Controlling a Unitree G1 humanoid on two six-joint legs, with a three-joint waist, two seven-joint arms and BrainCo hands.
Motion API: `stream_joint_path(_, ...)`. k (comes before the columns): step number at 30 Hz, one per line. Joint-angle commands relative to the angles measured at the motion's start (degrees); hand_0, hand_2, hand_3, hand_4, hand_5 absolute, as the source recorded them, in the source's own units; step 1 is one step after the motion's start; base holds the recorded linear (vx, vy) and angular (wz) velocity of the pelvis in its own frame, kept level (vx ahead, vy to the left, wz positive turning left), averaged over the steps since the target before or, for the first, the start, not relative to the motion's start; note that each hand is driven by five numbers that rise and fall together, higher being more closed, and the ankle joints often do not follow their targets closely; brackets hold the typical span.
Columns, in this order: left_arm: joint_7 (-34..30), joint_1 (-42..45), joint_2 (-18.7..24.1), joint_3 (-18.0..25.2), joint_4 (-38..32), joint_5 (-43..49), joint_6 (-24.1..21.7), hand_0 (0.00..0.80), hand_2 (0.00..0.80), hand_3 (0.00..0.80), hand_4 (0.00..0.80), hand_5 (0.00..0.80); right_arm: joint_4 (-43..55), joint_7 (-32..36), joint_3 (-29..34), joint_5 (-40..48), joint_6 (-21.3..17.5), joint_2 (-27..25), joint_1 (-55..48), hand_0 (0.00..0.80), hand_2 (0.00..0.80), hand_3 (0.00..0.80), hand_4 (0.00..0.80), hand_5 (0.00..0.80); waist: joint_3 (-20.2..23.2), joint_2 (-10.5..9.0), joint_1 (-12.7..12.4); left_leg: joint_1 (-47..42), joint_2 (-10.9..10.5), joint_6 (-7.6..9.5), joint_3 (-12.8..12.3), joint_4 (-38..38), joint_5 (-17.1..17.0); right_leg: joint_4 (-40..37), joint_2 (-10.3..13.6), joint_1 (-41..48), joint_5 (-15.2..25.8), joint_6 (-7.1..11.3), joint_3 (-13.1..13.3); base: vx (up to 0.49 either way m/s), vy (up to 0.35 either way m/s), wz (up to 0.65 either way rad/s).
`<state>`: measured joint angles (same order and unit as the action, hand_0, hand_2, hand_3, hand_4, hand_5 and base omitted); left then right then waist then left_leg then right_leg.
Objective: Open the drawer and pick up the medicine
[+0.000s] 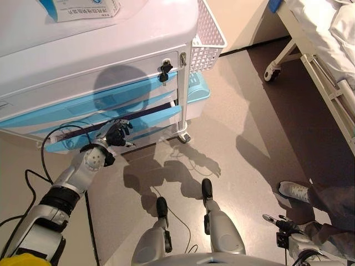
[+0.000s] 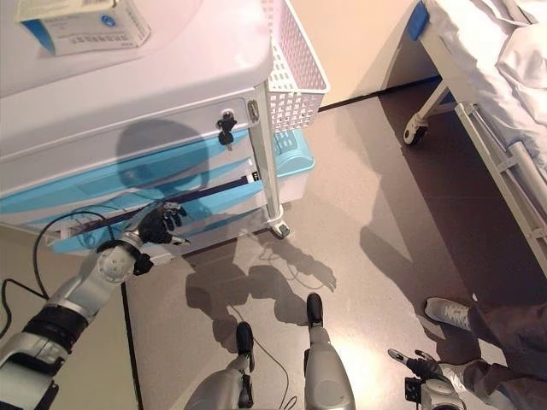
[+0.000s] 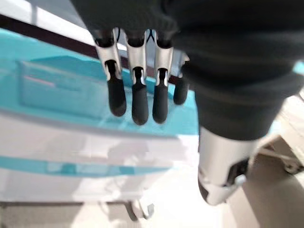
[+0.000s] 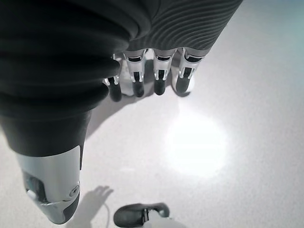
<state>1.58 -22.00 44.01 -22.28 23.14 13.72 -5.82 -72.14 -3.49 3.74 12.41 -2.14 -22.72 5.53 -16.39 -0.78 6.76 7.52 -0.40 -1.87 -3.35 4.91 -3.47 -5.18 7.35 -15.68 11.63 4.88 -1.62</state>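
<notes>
Left eye view: a white cart (image 1: 100, 41) with blue drawers stands before the robot, a white lattice basket (image 1: 209, 33) hung on its side and a blue-and-white box (image 1: 83, 8) lying on its top.
Drawer: the lower blue drawer (image 1: 150, 116) stands out a little from the cart's front, a dark gap above it (so I judge the closing as begun, not finished).
Left hand: the left hand (image 1: 116, 134) is at the front edge of that drawer, reached in from the lower left; in its wrist view the fingers (image 3: 135, 95) hang fairly straight and together over the blue front, curled round nothing that I can see. Whether they touch the edge I cannot tell.
Why held so: open fingers set against the drawer's front suit a push shut, away from the robot.
Right hand: the right hand (image 4: 152, 71) hangs low at the robot's side above the bare floor (image 4: 213, 142), fingers relaxed and empty, kept clear of the work.
Medicine: none shows inside the drawer, the gap being too narrow to see in; the box on the cart's top may be medicine, but that I cannot tell.
Elsewhere: a bed (image 1: 327, 44) on castors stands off to the right, and a person's shoe (image 1: 294, 191) is near the right hand.
</notes>
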Motion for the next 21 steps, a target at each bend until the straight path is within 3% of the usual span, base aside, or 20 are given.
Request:
stream_joint_path(1, -1.4, 0.0, 1.2, 0.2, -2.2, -1.7, -2.0, 0.0, 0.0, 0.0, 0.0, 0.0, -0.3, -0.1, -1.8, 0.3, -0.4, -0.4, 0.0, 0.0, 0.0, 0.0, 0.0, 0.0, 1.2, 0.42, 0.5, 4.0, -2.0, 1.34, 3.0, -3.5, 1.6, 4.8, 0.6, 0.3, -4.4, 3.86, 0.1, 0.0, 0.0, 0.0)
stream_joint_path(13, -3.5, 1.0, -0.7, -3.3, 1.0, -1.2, -1.8, 0.0, 0.0, 0.0, 0.0, 0.0, -0.6, -0.1, -2.6, 0.0, -0.3, -0.5, 0.8, 0.0, 0.0, 0.0, 0.0, 0.0, 1.0, 0.25, 0.4, 4.4, -1.9, 1.37, 3.0, -3.3, 1.2, 4.6, 0.5, -0.1, -4.0, 3.84, -0.2, -0.013, -0.002, 0.0)
stream_joint_path(21, -1.0, -3.3, -2.8, -4.9, 12.4, 2.6, -0.3, 0.0, 0.0, 0.0, 0.0, 0.0, -0.8, -0.4, -3.6, 0.0, -0.4, -0.9, 1.5, 0.0, 0.0, 0.0, 0.0, 0.0, 0.9, -0.25, 0.9, 5.0, -1.8, 1.26, 2.7, -2.8, 0.6, 4.3, 0.3, -1.0, -3.6, 3.9, -0.2, 0.0, 0.0, 0.0)
